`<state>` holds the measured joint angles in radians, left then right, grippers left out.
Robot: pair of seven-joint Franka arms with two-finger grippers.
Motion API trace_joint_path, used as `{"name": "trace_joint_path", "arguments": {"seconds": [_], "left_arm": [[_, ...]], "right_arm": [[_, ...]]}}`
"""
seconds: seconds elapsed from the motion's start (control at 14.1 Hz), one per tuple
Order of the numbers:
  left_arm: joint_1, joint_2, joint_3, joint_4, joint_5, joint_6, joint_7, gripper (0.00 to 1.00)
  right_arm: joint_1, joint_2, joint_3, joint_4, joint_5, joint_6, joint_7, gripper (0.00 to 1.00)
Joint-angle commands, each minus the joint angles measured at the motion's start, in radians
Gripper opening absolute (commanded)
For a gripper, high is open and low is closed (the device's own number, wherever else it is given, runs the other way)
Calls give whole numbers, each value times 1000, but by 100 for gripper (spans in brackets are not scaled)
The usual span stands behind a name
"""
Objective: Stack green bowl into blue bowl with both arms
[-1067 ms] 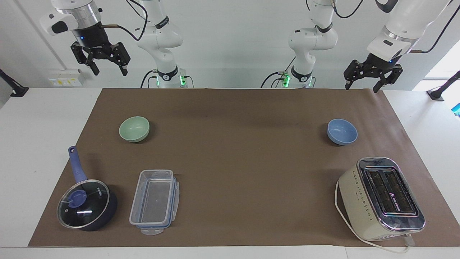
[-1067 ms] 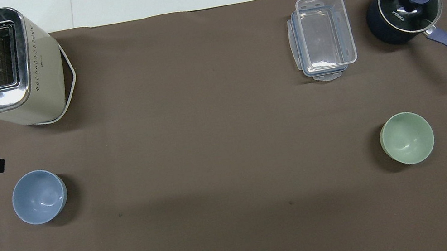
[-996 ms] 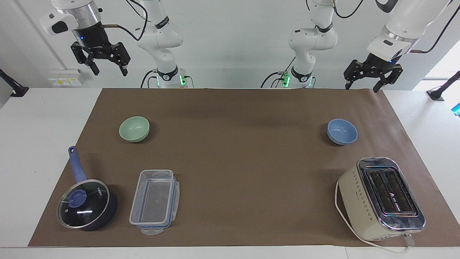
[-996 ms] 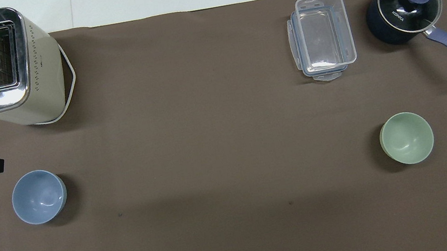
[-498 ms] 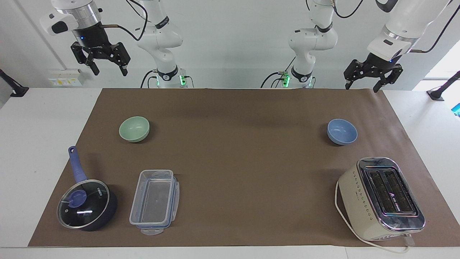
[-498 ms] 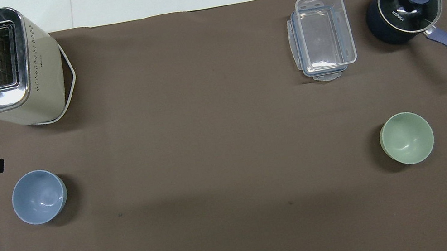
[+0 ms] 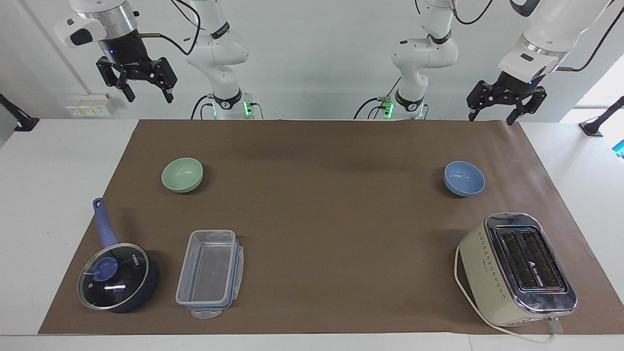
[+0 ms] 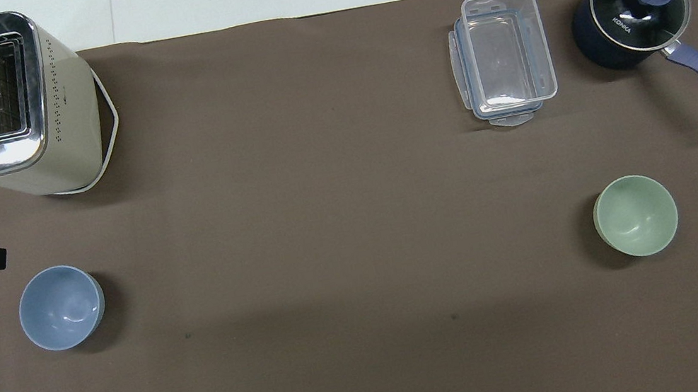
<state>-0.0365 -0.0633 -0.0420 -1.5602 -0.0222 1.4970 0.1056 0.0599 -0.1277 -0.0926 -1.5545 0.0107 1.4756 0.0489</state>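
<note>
Green bowl sits upright on the brown mat at the centre left of the facing view, with the right hand hanging open and empty in the upper left of that frame, well above it. Blue bowl rests at the centre right, well apart from the green one; the left hand hangs open and empty in the upper right, over the worktop edge.
</note>
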Motion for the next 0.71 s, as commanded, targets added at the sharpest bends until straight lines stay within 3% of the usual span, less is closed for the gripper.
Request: {"name": "trace_joint_path", "arguments": {"seconds": [0.0, 0.64], "left_arm": [[-14, -9, 5, -3, 1, -1, -20, 100], [-14, -16, 5, -17, 1, 6, -12, 100]], "right_arm": [[-5, -15, 2, -12, 6, 5, -11, 100], [-5, -15, 2, -12, 6, 5, -11, 100]]}}
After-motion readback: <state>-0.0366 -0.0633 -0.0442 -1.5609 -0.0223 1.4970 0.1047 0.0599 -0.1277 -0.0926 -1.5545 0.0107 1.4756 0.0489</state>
